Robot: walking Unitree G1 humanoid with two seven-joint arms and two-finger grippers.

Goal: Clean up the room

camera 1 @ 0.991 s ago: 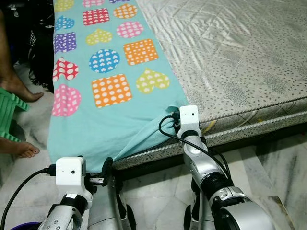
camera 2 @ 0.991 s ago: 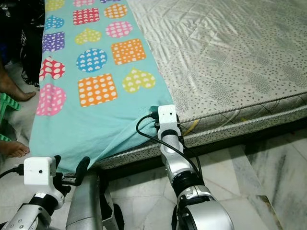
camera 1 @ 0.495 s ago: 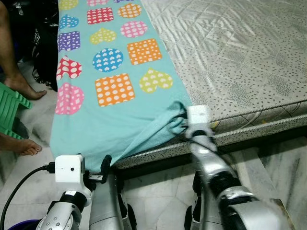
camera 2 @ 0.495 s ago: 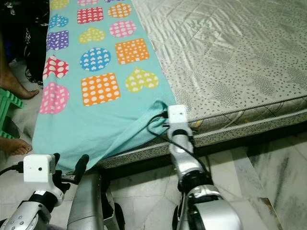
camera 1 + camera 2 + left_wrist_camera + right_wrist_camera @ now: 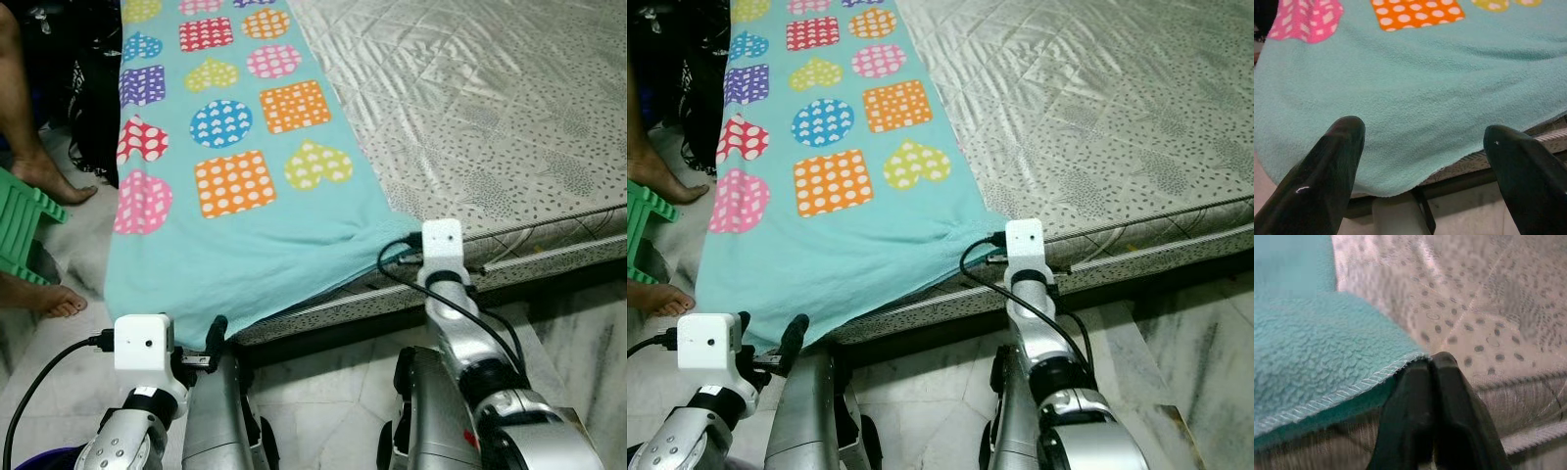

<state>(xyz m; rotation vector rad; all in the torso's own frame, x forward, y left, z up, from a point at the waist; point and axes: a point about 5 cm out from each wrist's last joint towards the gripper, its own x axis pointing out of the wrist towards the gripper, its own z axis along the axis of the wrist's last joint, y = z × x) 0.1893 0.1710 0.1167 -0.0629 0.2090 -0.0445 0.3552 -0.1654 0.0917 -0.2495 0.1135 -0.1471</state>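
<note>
Teal fleece blanket (image 5: pixel 235 235), printed with dotted hearts, squares and circles, no legible writing, lies along the bed (image 5: pixel 509 117) edge. Right end effector (image 5: pixel 1432 364) clenched on its corner seam; left end effector (image 5: pixel 1420 147) released, hovering before the hanging hem.

Silver jointed arms; white box cameras at wrists, black cables looping; glossy black gripper fingers (image 5: pixel 1327 166).
</note>
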